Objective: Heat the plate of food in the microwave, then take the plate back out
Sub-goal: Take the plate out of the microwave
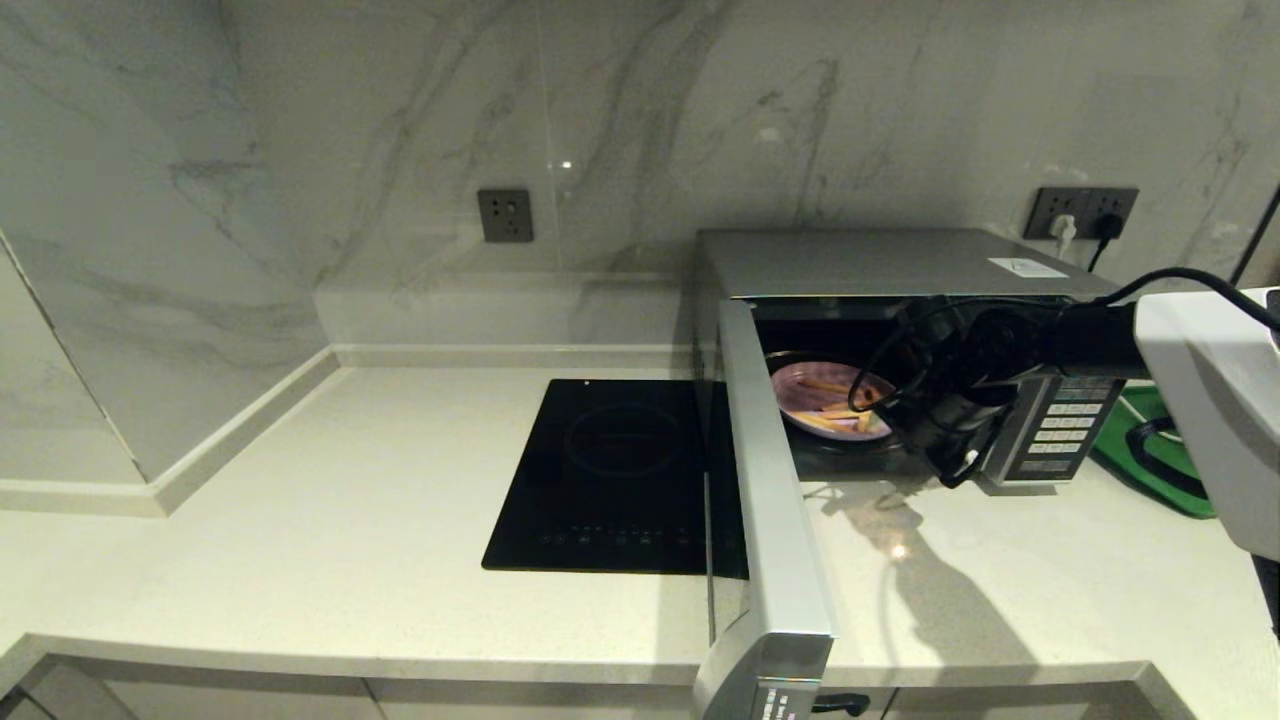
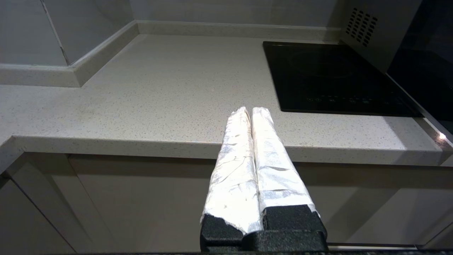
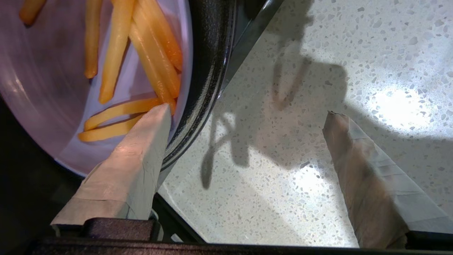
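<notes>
Plate of food (image 1: pixel 826 400) sits inside microwave (image 1: pixel 880 262), door open. Right gripper (image 3: pixel 247 124) hovers at its near edge w/ fingers spread, empty. Best approach: straddle rim squarely (avoid fries), clamp, lift level. Left gripper (image 2: pixel 251 111) parked, fingers pressed together.

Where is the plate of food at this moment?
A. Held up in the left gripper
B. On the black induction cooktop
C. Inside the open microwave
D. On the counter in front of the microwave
C: the head view shows the plate of food lying inside the microwave, whose door stands open.
</notes>
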Controlling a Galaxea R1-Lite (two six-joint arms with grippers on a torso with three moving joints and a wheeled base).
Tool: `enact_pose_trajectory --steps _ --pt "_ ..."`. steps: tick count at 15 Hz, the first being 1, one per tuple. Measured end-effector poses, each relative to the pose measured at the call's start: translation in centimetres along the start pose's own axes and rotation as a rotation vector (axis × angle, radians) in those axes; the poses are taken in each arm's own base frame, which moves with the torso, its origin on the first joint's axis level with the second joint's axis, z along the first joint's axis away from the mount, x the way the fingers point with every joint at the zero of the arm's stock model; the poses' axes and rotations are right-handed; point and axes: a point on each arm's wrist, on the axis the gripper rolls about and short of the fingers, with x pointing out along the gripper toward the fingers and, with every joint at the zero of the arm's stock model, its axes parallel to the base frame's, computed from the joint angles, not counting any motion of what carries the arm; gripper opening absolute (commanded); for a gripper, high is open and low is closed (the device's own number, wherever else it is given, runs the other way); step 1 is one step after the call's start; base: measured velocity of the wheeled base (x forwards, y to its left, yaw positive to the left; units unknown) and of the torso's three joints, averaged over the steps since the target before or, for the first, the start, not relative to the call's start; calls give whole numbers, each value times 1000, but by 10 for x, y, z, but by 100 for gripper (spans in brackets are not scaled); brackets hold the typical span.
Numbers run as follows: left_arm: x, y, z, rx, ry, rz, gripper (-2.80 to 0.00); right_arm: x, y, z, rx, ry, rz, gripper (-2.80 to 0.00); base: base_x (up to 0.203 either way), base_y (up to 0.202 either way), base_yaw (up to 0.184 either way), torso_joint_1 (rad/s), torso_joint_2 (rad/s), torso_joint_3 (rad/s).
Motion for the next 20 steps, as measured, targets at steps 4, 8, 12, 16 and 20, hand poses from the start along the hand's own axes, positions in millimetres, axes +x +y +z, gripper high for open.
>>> enact_pose_trajectory --steps 4,8,12,16,20 --pt "0 0 0 0 0 0 -280 5 -1 -1 0 3 -11 0 0 0 0 0 0 0" --pt "0 0 0 0 0 0 -280 6 -2 -1 -1 1 -19 0 0 0 0 0 0 0" --pt "0 0 0 0 0 0 -280 1 -3 1 1 -9 -18 0 0 0 0 0 0 0" --pt "0 0 0 0 0 0 -280 -5 -4 2 5 -17 -15 0 0 0 0 0 0 0" --pt "0 0 0 0 0 0 -280 -1 -5 1 4 -12 -24 0 0 0 0 0 0 0"
